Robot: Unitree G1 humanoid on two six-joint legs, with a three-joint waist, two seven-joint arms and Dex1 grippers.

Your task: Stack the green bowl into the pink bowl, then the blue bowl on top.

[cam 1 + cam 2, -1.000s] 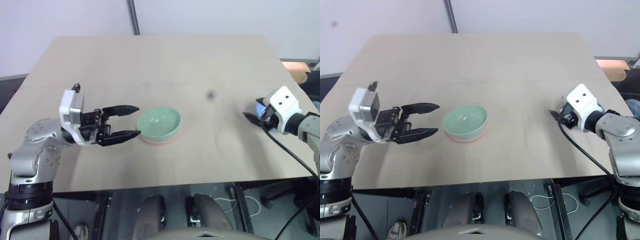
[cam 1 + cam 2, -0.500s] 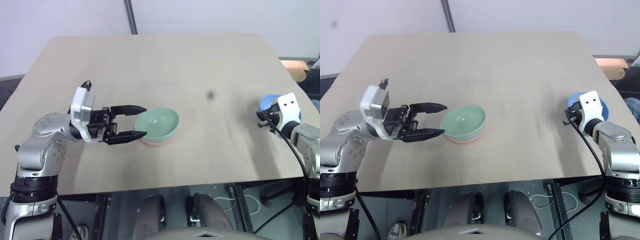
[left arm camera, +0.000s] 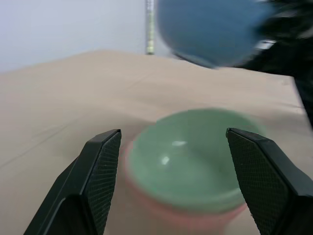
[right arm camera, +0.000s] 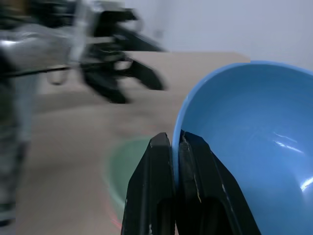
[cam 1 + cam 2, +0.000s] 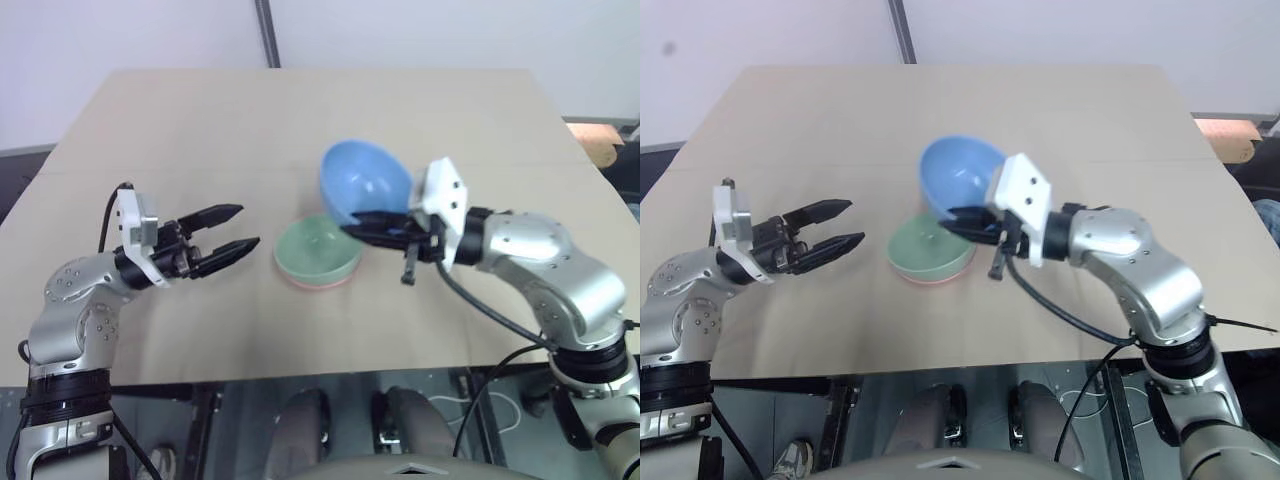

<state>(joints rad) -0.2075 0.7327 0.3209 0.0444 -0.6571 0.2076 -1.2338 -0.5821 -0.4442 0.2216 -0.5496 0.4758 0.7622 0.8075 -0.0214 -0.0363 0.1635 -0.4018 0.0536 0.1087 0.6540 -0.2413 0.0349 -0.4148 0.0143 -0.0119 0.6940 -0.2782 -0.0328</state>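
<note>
— How many bowls do we count?

— Three small round plastic ones. The pale mint-green bowl (image 5: 318, 258) sits nested in the salmon-pink bowl (image 5: 312, 284) at the middle of the table. The sky-blue bowl (image 5: 365, 182) is in the air, at about one o'clock from that pair, tilted on its side.

— And the pincers?

— Two. Our right gripper (image 5: 372, 225) is clamped on the blue bowl's rim, one black finger inside and one outside. Our left gripper (image 5: 232, 228) hangs at nine o'clock from the stack, fingers spread, holding nothing, apart from the green bowl.

— The surface?

— One plain tan wooden table (image 5: 200, 130), with a pale wall (image 5: 120, 35) behind and a dark pole (image 5: 266, 32) at twelve o'clock.

— Anything hard to make out?

— We see only a thin sliver of the pink bowl under the green one, and the blue bowl covers part of the green rim.
</note>
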